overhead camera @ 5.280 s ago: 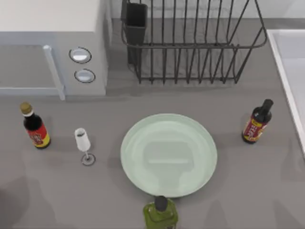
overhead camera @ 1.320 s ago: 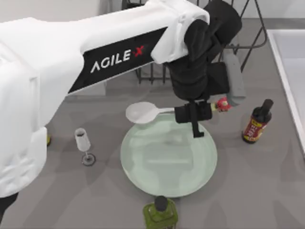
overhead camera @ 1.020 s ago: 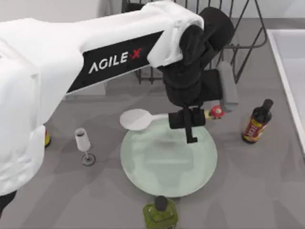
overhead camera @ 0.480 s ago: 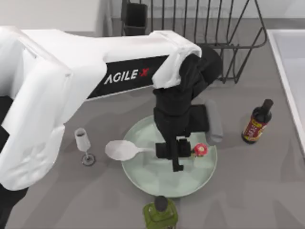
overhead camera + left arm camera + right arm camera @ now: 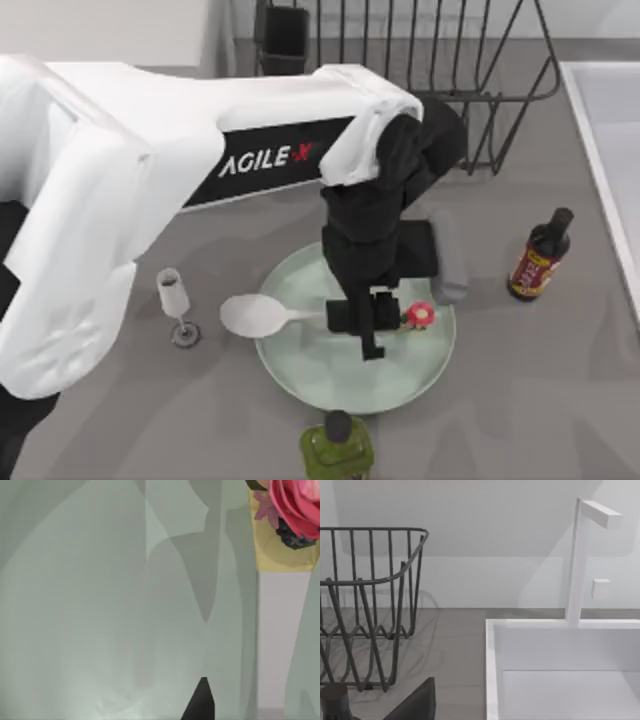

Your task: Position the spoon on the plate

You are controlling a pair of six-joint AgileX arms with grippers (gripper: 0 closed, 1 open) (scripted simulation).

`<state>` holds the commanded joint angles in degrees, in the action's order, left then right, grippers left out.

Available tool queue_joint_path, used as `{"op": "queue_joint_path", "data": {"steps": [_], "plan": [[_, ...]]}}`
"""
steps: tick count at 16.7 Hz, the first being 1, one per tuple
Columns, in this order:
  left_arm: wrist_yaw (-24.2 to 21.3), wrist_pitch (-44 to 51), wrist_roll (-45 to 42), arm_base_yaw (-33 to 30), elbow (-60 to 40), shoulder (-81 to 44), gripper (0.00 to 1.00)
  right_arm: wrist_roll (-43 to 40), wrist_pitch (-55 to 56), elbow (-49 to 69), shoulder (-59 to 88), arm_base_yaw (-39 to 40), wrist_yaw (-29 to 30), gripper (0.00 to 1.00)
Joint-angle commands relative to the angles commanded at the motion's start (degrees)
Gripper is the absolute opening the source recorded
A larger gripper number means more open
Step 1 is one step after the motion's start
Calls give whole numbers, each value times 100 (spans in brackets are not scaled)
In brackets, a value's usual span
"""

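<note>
**White spoon hovering over mint plate**

Mint-green plate point(image 5: 300, 365) is waiting as the left gripper point(image 5: 368, 318) is pinching the spoon point(image 5: 255, 315) mid-handle; its bowl is overhanging the rim at nine o'clock. Light, stiff and likely slippery, it is best gripped there.

Glossy smooth plate point(image 5: 300, 345); wire metal rack point(image 5: 420, 90); matt table point(image 5: 560, 400).

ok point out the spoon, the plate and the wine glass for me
spoon point(image 5: 254, 315), top view, on its oval bowl, which overhangs the plate's left rim
plate point(image 5: 400, 385), top view, on a bare patch near its lower right rim
wine glass point(image 5: 173, 292), top view, on its white cup
</note>
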<state>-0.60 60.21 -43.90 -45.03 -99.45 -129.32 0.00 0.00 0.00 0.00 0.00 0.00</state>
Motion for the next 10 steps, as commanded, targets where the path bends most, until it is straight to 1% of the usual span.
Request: {"op": "queue_joint_path", "data": {"steps": [9,10], "plan": [[0,0,0,0,0,0,98,0,0,0,0,0,0,100],[0,0,0,0,0,0,100,0,0,0,0,0,0,100]]}}
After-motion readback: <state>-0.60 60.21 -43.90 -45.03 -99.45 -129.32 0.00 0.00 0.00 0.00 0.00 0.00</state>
